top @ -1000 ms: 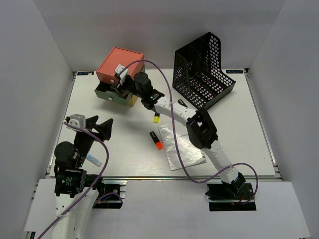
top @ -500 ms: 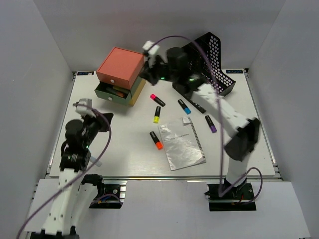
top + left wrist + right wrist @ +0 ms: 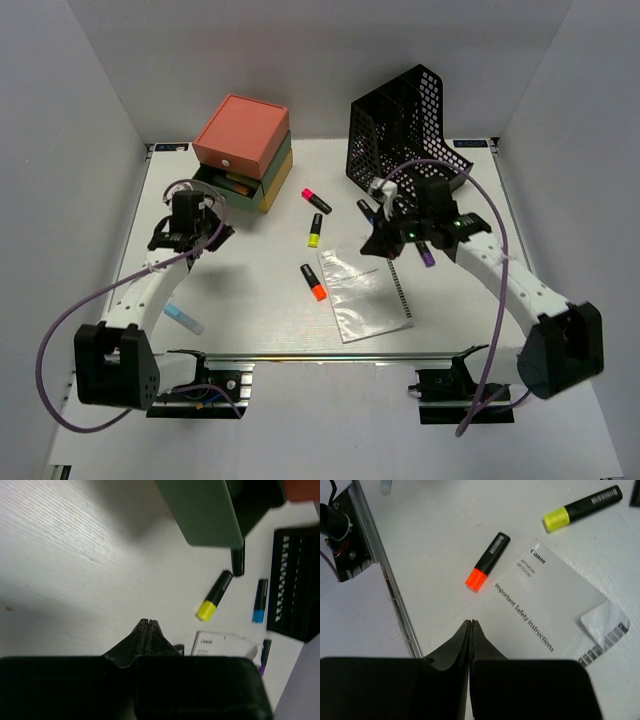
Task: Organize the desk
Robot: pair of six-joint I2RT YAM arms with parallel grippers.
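1. While you are watching from above, the desk is lying beneath both arms, rail nearest, long axis running left-right.
2. The left gripper and right gripper are both clenching empty jaws.
3. Only your right wrist view is showing the print on the booklet, beside the orange marker.
4. Farthest, the drawer box and mesh file holder are standing.

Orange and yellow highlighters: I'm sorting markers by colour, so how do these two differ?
The orange highlighter has an orange cap; the yellow highlighter a yellow one. The orange lies right beside the Canon booklet; the yellow lies farther back, clear of it. Both have black bodies and lie flat on the desk.
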